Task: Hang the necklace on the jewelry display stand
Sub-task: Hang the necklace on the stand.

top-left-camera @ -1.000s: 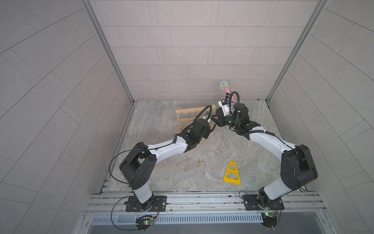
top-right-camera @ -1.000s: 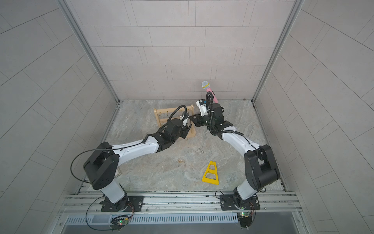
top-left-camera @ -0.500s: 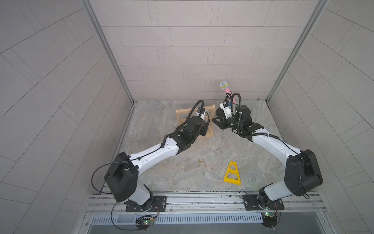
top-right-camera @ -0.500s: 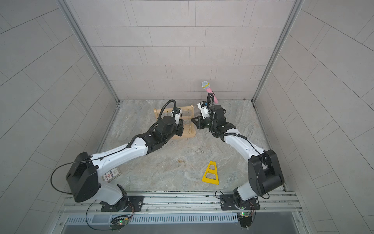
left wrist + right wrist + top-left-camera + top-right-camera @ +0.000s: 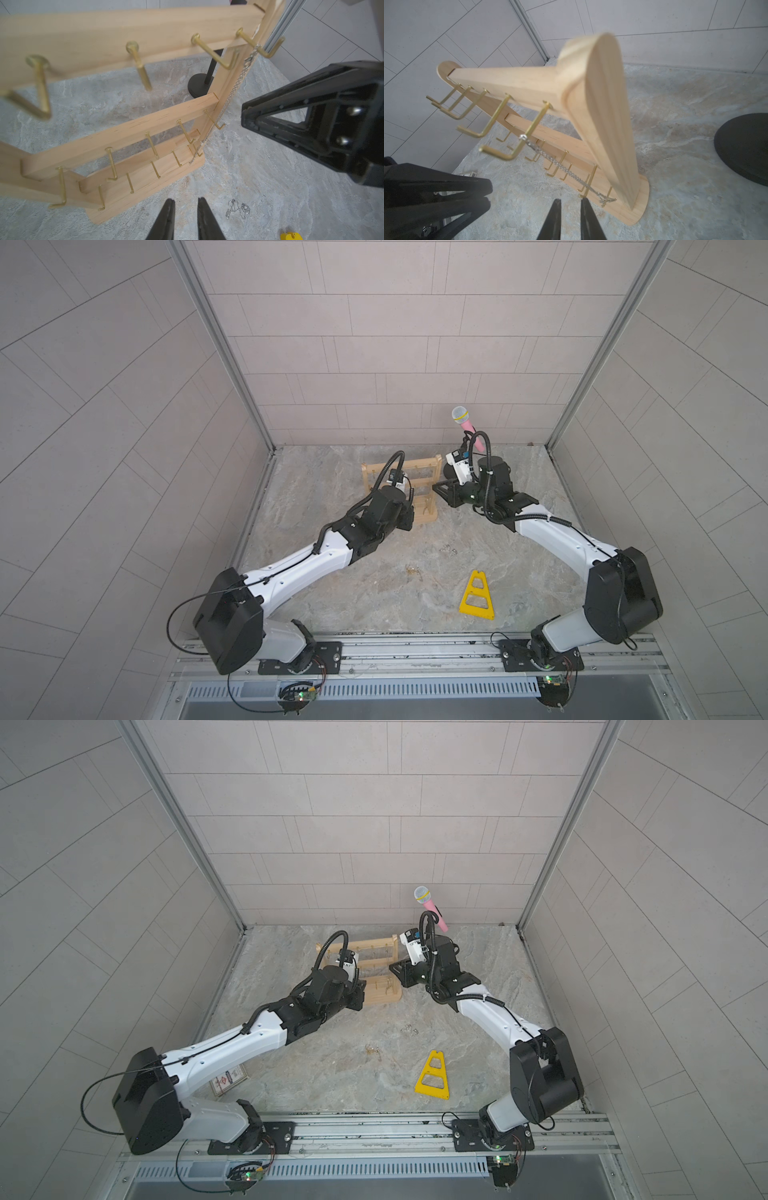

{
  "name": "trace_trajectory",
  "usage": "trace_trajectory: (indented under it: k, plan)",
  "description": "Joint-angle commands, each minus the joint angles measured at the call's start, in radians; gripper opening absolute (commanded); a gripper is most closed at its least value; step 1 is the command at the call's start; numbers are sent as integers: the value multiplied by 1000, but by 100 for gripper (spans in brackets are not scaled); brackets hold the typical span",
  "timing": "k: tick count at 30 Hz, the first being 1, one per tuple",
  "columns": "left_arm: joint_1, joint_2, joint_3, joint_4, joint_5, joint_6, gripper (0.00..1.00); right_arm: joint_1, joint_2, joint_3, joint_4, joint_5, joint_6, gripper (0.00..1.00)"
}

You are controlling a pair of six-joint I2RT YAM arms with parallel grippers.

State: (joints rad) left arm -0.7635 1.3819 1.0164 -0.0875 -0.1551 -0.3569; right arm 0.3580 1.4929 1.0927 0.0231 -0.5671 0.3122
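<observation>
At the stand (image 5: 124, 135) edge, necklace (image 5: 234, 89) hangs down

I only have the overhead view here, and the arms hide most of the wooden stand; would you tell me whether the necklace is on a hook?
Observer: Yes. The left wrist view shows the necklace hanging from the end hook on the top bar of the jewelry display stand.
Operator: Thank you. Does it hang free?
Observer: No. In the right wrist view its lower end lies at the stand's base.
Operator: Are the grippers holding anything?
Observer: Neither. The left gripper and right gripper each show a gap between bare jaws.
</observation>
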Motion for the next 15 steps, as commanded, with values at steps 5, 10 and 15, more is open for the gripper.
trace_trajectory:
  k: [5, 10, 15]
  plan:
    - [18, -13, -3, 8, 55, -44, 26, 11, 15, 43, -34, 58, -42, 20]
    - [24, -35, -15, -29, 52, -47, 26, 11, -58, -61, -51, 76, -70, 23]
    - [33, -61, -19, -91, 53, -67, 27, 11, -61, -162, 16, 98, -61, 27]
